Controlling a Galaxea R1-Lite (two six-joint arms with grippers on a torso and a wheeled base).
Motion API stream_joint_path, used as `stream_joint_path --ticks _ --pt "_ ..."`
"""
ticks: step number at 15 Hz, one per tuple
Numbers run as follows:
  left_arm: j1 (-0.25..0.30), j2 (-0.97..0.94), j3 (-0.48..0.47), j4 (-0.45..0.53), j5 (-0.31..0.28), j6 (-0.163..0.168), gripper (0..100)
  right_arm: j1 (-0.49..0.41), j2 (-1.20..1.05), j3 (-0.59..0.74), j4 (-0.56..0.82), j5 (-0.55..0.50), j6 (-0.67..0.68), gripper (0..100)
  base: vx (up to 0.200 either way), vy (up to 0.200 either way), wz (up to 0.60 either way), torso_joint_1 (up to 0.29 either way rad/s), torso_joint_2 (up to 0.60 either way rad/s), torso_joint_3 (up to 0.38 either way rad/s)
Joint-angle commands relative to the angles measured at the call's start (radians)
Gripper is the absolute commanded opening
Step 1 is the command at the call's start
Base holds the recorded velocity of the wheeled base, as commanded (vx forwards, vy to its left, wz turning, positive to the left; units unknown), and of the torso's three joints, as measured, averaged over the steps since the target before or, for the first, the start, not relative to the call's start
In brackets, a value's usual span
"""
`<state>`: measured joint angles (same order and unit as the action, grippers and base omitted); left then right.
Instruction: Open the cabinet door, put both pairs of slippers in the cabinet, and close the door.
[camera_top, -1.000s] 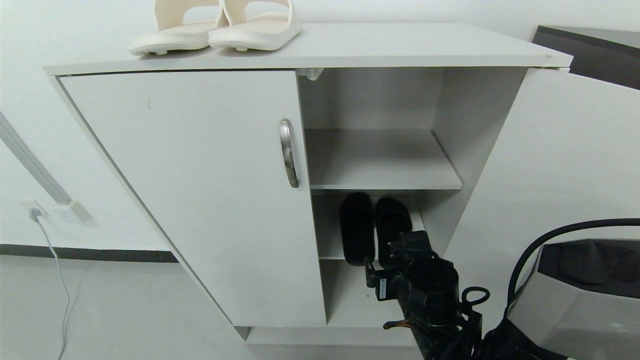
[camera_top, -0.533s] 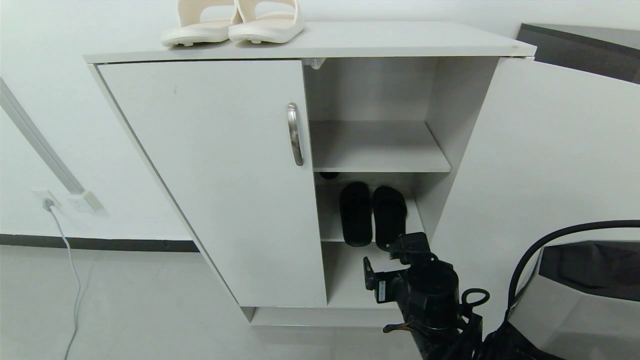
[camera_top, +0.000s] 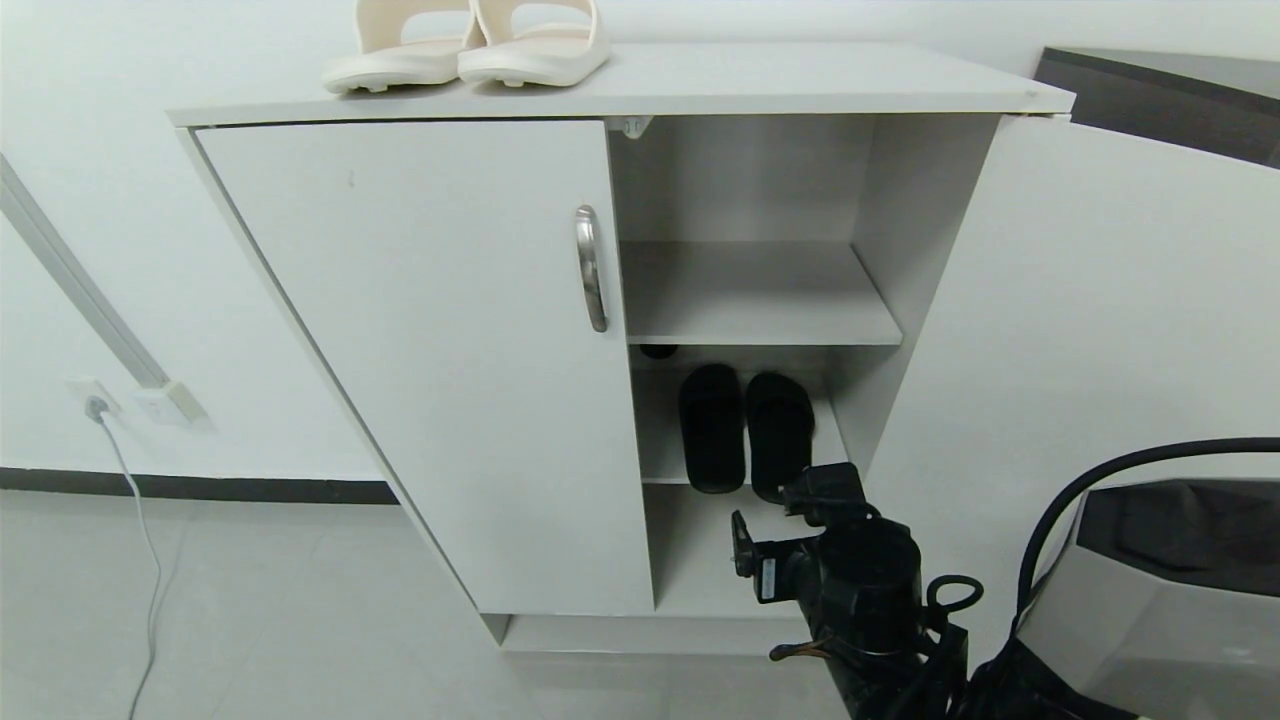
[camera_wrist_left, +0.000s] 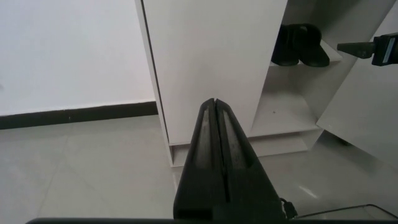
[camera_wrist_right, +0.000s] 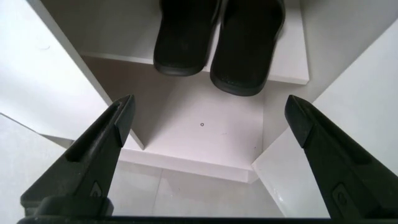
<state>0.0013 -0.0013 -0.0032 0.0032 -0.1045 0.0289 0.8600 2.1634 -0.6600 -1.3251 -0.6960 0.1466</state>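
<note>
A white cabinet (camera_top: 620, 95) stands with its right door (camera_top: 1080, 330) swung open and its left door (camera_top: 430, 350) closed. A cream pair of slippers (camera_top: 465, 45) rests on the cabinet's top at the left. A black pair of slippers (camera_top: 745, 430) lies side by side on the middle shelf, heels outward (camera_wrist_right: 217, 37) (camera_wrist_left: 300, 53). My right gripper (camera_top: 822, 490) (camera_wrist_right: 209, 106) hangs open just in front of and below the black pair, touching nothing. Low in front of the closed door, my left gripper (camera_wrist_left: 214, 102) is shut and holds nothing.
The upper shelf (camera_top: 760, 300) and the bottom shelf (camera_top: 700, 570) are bare. A metal handle (camera_top: 590, 268) sits on the closed door. A wall socket with a cable (camera_top: 95, 408) is at the left, above grey floor. A dark object (camera_top: 1160, 100) stands behind the open door.
The head camera has pulled back, so the whole cabinet looks smaller and shifted. The right gripper now sits slightly clear of the black slippers' heels. The slippers have not moved.
</note>
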Motion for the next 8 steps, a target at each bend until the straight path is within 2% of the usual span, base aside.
stream_joint_path --ticks 1,8 --pt "0.000 0.001 0.000 0.000 0.000 0.000 0 0.001 0.003 0.000 0.000 0.001 0.001 100 0.000 0.000 0.00 0.000 0.00 0.000" --pt "0.000 0.001 0.000 0.000 0.000 0.003 0 0.001 0.003 0.000 0.000 0.001 0.002 100 0.000 0.000 0.00 0.000 0.00 0.016"
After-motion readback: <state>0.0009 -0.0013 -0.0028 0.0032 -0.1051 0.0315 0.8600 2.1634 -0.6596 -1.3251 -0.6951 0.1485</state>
